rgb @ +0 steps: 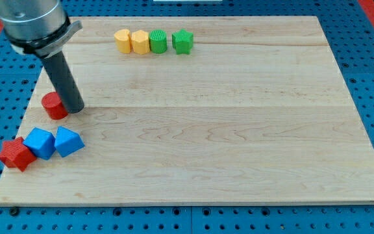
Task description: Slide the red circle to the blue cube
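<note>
Your tip point(76, 108) is resting against the right side of the red circle point(54, 106), grasping nothing. That low red disc is lying near the board's left edge, above the blue cube point(41, 143). The rod is leaning up-left.

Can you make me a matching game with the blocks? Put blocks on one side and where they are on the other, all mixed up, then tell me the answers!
Blocks:
1. red circle
2. green star
3. red block
4. yellow blocks

Places:
A. bottom-left corner of the board, beside a blue cube
B. right end of the top row
C. touching my tip, on its left
D. left end of the top row

Pairs: 1-C, 2-B, 3-A, 4-D
</note>
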